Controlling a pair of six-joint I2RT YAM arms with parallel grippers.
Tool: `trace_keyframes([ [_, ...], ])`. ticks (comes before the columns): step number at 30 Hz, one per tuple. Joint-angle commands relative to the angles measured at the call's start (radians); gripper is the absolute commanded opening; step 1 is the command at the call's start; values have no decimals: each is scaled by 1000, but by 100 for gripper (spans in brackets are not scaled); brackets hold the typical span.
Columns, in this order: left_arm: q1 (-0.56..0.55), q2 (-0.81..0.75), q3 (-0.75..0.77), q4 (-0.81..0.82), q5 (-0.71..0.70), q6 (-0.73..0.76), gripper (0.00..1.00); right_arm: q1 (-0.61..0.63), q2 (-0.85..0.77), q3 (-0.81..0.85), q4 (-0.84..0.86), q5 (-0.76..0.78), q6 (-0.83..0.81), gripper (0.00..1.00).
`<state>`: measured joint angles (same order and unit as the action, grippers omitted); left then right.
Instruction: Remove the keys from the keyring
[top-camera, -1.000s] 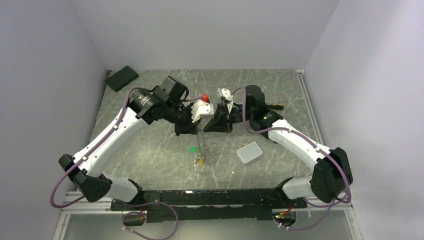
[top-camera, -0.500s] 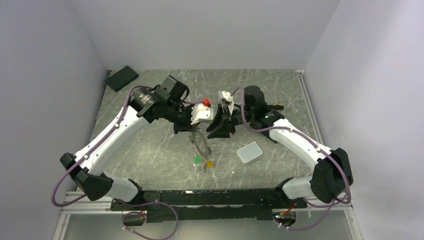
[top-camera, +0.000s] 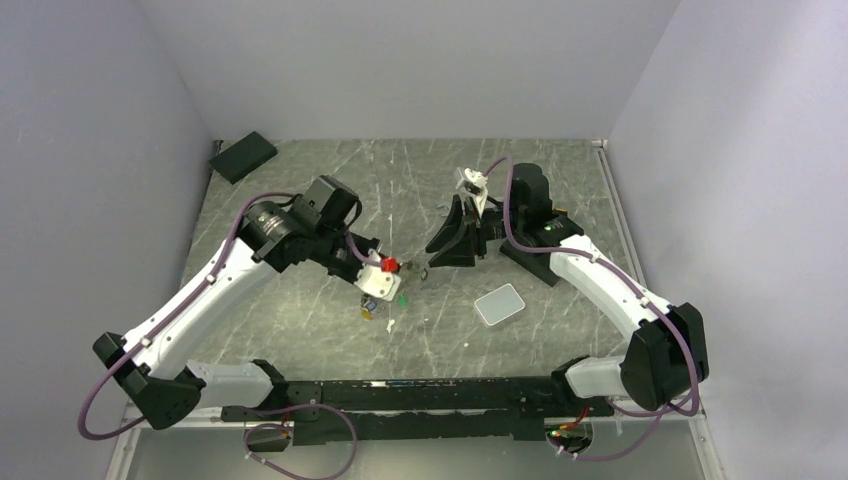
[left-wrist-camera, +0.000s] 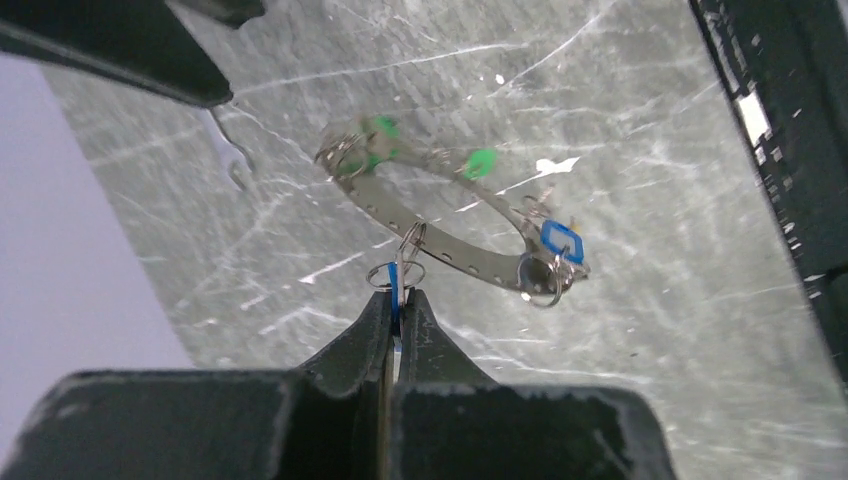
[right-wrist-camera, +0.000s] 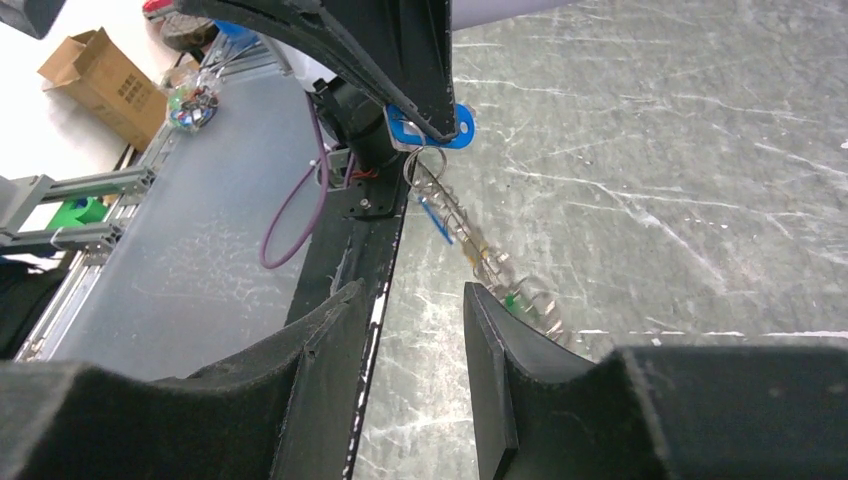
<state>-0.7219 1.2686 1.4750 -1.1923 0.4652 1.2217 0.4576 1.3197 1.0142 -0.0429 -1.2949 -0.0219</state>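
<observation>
Pincers: the left pincer (left-wrist-camera: 398, 300) is clenched on a blue tag (right-wrist-camera: 430, 125) and the small split loop beside it. The right pincer (right-wrist-camera: 418, 320) is released, jaws partly open with nothing between them.
Keyring place: the keyring (left-wrist-camera: 450, 250) dangles from that pinched tag above the table (top-camera: 560, 170), about mid-table and a little toward the near edge.
Deciding relation: from the right pincer the ring lies to the left and slightly nearer. In the right wrist view it is straight ahead of the open jaws and apart from both fingers.
Long axis: the ring shows as a stretched loop, slanting down from the left pincer's tips toward the right pincer.
Nearer arm: the left holds the ring; the right is free and close, so by my reading the right should do the pulling.
Materials: the ring is bright metal. The keys (left-wrist-camera: 545, 275) are silver metal, likely hard and slippery. The tags are smooth plastic, with one green tag (left-wrist-camera: 480, 163) plain to see. The table is a scratched, grey, marbled surface.
Shapes: the ring is large and looks toothed from what is strung on it. The keys are small and flat and seem to hang on little loops.
Sharpness: the ring is blurred in both wrist views, so single keys are hard to tell apart.
Other: a grey pad (top-camera: 499, 303) lies right of the pincers, well apart from the ring.
</observation>
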Motion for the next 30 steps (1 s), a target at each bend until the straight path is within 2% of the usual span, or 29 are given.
trace_keyframes([
  [1, -27, -85, -42, 98, 4, 268, 0, -2, -20, 24, 67, -28, 9, 44],
  [8, -83, -184, -168, 194, 6, 460, 0, 22, -7, 35, 81, 3, -21, 45],
  [10, -101, -201, -192, 221, -3, 473, 0, 42, -5, 39, 71, 22, -40, 45],
  [17, -157, -112, -65, 146, -52, 305, 0, 119, -12, 21, 17, 59, -112, 44],
  [30, -211, -12, 52, 100, -122, 42, 0, 128, -29, -6, 13, 42, -129, 42],
])
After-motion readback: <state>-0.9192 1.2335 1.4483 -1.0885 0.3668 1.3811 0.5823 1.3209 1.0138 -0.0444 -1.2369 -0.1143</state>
